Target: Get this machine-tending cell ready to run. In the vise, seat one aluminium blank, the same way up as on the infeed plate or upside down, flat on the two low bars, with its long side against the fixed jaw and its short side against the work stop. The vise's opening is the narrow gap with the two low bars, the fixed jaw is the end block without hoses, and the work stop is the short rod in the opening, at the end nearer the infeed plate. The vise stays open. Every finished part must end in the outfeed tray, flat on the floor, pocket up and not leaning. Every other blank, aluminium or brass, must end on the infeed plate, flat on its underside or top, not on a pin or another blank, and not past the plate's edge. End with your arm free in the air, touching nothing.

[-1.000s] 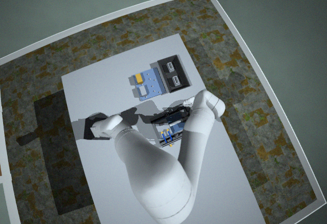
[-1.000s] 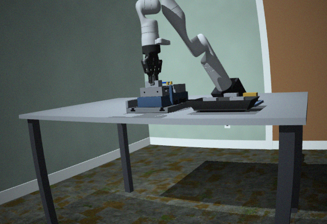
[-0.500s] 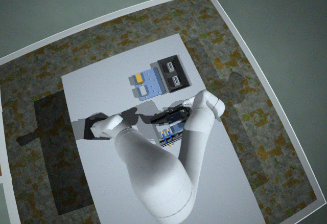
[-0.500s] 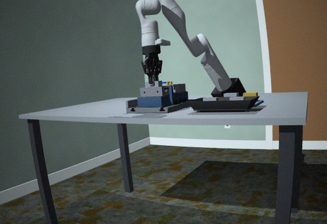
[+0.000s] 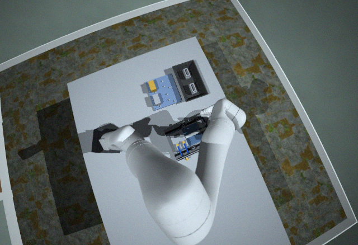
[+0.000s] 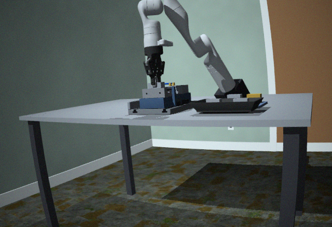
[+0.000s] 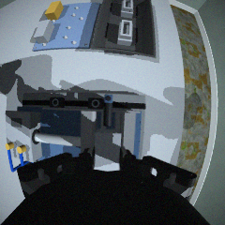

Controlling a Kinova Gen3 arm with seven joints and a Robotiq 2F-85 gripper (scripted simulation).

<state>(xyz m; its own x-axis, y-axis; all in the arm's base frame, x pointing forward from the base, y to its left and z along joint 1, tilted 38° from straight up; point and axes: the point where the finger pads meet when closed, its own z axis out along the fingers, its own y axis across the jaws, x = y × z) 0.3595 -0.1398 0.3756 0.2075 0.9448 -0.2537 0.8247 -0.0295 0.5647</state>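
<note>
I count one aluminium blank [image 7: 107, 149] pinched in my gripper [image 7: 107, 152], down at the vise [image 6: 161, 98] opening (fingers part closed, clamped on its sides). At eleven o'clock in the wrist view, the infeed plate [image 7: 84, 28] carries one more aluminium blank [image 7: 42, 32] and one brass blank [image 7: 53, 9]. At one o'clock, the outfeed tray [image 7: 145, 28] holds two finished parts [image 7: 126, 30].
</note>
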